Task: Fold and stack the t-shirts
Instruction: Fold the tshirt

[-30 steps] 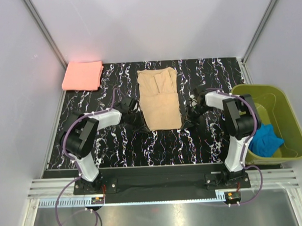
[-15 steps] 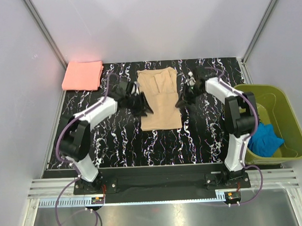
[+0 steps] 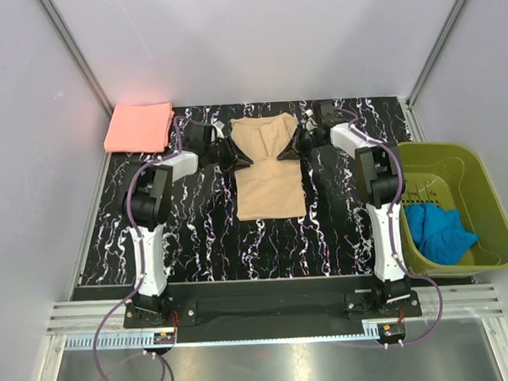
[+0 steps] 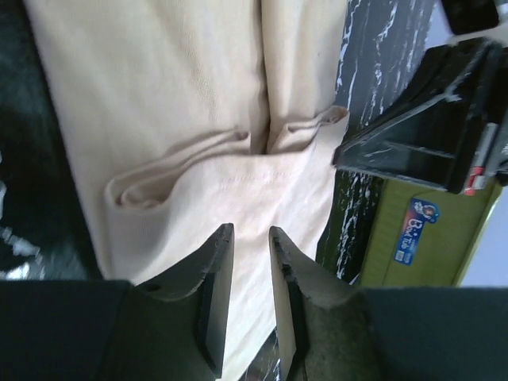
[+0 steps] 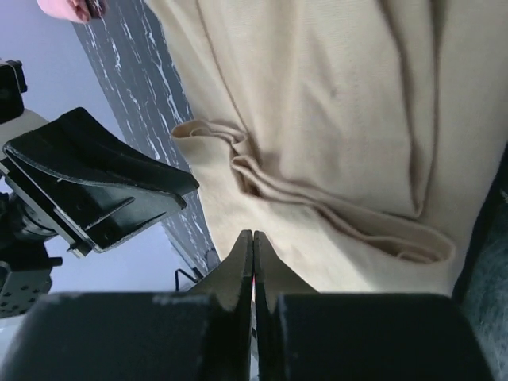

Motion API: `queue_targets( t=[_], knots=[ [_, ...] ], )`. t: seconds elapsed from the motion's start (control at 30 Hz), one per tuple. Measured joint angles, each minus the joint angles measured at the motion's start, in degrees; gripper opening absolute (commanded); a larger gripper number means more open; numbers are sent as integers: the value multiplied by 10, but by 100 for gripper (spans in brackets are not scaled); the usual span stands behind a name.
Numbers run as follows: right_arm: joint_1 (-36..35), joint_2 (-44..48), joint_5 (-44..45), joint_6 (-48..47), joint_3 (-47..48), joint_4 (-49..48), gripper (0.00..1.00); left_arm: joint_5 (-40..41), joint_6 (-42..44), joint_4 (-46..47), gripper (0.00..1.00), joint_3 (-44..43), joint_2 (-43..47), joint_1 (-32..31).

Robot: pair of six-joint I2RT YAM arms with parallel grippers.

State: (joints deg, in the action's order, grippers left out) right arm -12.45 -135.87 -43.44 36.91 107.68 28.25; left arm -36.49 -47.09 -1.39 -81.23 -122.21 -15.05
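The tan-beige soft cloth t-shirt [image 3: 270,169] lies on the black marbled bench [image 3: 197,235]. The left end effector [image 4: 250,232] stands narrowly apart over it; the right end effector [image 5: 252,234] is pressed together.

A black, white-veined table [image 3: 197,244] is spread beneath the left gripper [image 3: 238,157] and right gripper [image 3: 289,148]; plain pale walls [image 3: 256,38] are set beyond and beside them, evenly lit.

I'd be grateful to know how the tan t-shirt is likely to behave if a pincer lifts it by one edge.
The tan t-shirt probably hangs limp: it lies flat with soft creases. Its folded-in sleeves look loose, so they may well fall open. It seems light and thin, likely needing only a gentle pinch.
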Motion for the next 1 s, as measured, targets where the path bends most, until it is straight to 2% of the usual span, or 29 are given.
queue_targets(
  t=[0.17,0.33,0.37,0.43,0.53,0.6,0.63,0.67,0.77,0.8,0.93,1.0],
  knots=[
    [20,-23,-26,36,-33,-67,0,-11,-18,43,29,-13,-44,4],
    [61,-59,-46,50,-34,-92,0,-24,-17,40,31,-29,-78,18],
    [67,-63,-52,48,-29,-87,0,-26,-10,33,34,-36,-79,19],
    [77,-68,-50,36,-9,-68,2,-24,9,18,48,-50,-79,19],
    [82,-69,-26,11,30,-18,5,-22,35,-16,60,-67,-72,19],
    [81,-67,-8,-10,56,16,10,-15,57,-56,64,-74,-56,17],
    [80,-64,7,-22,67,38,14,-11,71,-78,69,-74,-43,17],
    [79,-59,23,-35,76,64,23,-6,85,-101,71,-74,-28,17],
    [78,-29,70,-70,83,139,40,16,128,-170,77,-74,33,17],
    [78,-12,82,-80,77,159,51,25,141,-186,77,-70,60,17],
    [78,105,100,-96,-40,170,63,62,176,-231,75,-19,182,12],
    [78,170,98,-92,-115,169,64,81,174,-244,69,22,236,3]
  ],
)
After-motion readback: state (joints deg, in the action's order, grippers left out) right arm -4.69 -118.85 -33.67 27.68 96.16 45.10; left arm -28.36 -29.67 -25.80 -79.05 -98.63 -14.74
